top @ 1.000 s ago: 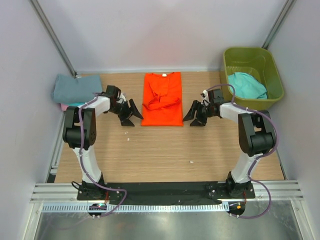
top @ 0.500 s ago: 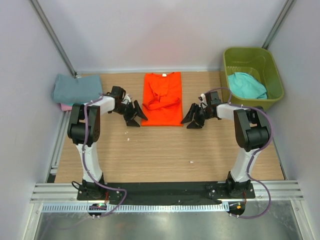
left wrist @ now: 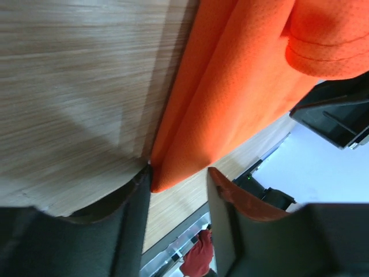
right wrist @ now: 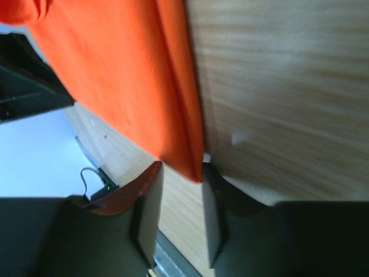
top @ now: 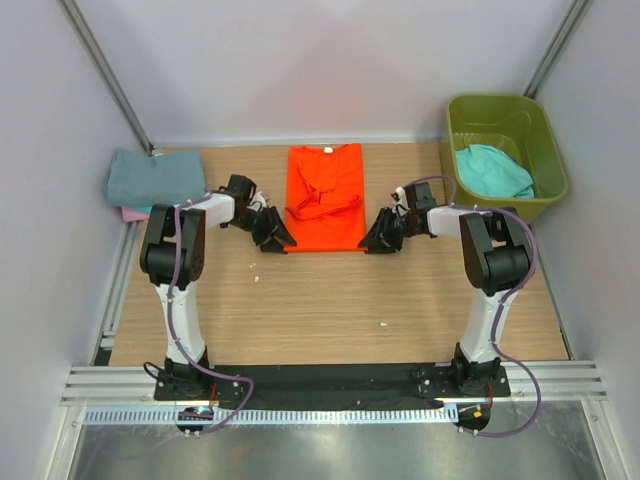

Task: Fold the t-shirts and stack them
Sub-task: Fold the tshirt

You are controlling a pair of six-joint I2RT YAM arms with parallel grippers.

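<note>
While left tool and right tool are gaping astride one orange t-shirt, one grey-blue t-shirt, one pink t-shirt and one teal t-shirt are flanking it across a wooden bench.

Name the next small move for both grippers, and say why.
Probably close both: the left gripper and right gripper are open, each straddling a near corner of the orange t-shirt, so shutting should pinch it for folding.

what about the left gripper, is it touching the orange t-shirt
Touching. In the left wrist view a corner of the orange t-shirt lies between the open fingers of the left gripper, its edge meeting one finger with no table showing between.
</note>
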